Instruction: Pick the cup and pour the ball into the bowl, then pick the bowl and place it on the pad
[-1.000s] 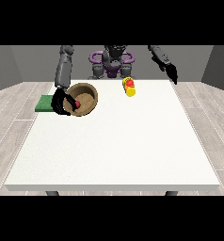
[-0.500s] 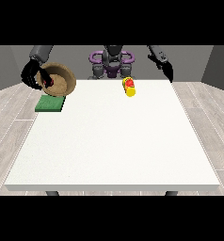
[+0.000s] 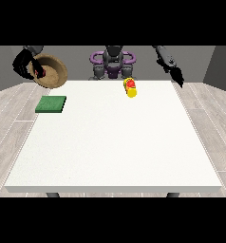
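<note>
The near half of the white table [image 3: 115, 152] carries nothing relevant to the task. Further back, toward the view's left, the green pad [image 3: 51, 104] lies flat on the table surface and nothing rests on it. Toward the far edge, right of centre, the yellow cup [image 3: 130, 88] lies on its side with red showing at it, possibly the ball, though this cannot be confirmed from this view. Beyond the far left corner, the brown bowl [image 3: 51, 71] is held in the air, tilted steeply so its opening faces the camera, above and behind the pad and well apart from it. The hand at the view's left [image 3: 25, 65] has its fingers curled over the bowl's rim on the left side. The hand at the view's right [image 3: 175, 76] hangs off the table's far right corner, holding nothing; whether its fingers are straight or curled cannot be told. Judgement: the bowl looks rigid and light; a rim hold suits it, but it should be levelled before being lowered onto the pad.
</note>
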Motion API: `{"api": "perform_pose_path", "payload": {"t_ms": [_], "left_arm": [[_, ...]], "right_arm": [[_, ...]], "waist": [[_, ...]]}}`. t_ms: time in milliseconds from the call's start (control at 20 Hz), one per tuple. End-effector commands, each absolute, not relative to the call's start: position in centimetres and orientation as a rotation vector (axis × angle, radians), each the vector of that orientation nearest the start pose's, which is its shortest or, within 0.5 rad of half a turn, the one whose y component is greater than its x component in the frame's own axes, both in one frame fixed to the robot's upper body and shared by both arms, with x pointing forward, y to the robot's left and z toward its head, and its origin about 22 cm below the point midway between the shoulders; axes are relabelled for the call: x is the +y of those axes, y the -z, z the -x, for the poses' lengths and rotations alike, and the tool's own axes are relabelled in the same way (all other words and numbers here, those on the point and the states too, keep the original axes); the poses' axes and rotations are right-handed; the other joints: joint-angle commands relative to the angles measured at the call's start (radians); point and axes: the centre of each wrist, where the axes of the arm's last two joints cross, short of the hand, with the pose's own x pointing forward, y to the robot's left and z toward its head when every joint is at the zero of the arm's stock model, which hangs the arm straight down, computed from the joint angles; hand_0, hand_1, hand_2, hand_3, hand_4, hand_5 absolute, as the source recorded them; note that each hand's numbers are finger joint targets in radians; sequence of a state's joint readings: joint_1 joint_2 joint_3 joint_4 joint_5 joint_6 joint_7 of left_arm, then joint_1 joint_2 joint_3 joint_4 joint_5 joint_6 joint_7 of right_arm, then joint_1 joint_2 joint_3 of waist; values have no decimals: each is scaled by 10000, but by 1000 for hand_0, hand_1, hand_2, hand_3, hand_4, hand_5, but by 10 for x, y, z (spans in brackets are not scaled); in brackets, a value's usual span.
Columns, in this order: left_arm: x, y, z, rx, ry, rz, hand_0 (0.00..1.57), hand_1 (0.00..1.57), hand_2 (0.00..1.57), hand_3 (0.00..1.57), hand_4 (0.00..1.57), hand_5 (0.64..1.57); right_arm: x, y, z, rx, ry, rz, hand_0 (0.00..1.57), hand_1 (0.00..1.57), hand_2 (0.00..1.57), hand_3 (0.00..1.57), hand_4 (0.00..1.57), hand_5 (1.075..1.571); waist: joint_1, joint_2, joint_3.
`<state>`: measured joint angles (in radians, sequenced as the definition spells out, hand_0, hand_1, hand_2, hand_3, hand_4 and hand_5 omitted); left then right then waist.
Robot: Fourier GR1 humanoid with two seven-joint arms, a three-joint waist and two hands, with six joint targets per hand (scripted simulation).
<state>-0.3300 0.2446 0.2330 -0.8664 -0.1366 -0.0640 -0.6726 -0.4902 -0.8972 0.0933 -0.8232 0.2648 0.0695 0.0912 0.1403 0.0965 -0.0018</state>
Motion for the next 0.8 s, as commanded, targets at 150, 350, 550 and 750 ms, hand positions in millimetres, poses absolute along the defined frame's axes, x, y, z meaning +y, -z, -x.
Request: {"api": "perform_pose_path", "payload": {"t_ms": [150, 350, 550, 750], "left_arm": [[389, 14, -314, -20915, 1184, -3299, 0, 0, 0, 0, 465, 1136], [412, -32, -323, -21584, 1167, -2719, 0, 0, 0, 0, 877, 1175], [413, -28, -310, -22280, 790, -2791, 0, 0, 0, 0, 891, 1183], [445, -32, -289, -21692, 897, -3069, 0, 0, 0, 0, 865, 1176]], "right_arm": [[-482, -128, -328, -11883, -4830, 10864, 1571, 1571, 1571, 1541, 1530, 1569], [-495, -93, -317, -11742, -4168, 11056, 1571, 1571, 1571, 1571, 1400, 1562], [-509, -85, -311, -12835, -2413, 10677, 1571, 1571, 1571, 1571, 1321, 1554], [-495, -48, -308, -12237, -821, 8984, 1571, 1571, 1571, 1132, 798, 1385]], "waist": [[-114, 2511, 15], [388, 2725, 38], [275, 3696, 59], [265, 2936, 49]]}}
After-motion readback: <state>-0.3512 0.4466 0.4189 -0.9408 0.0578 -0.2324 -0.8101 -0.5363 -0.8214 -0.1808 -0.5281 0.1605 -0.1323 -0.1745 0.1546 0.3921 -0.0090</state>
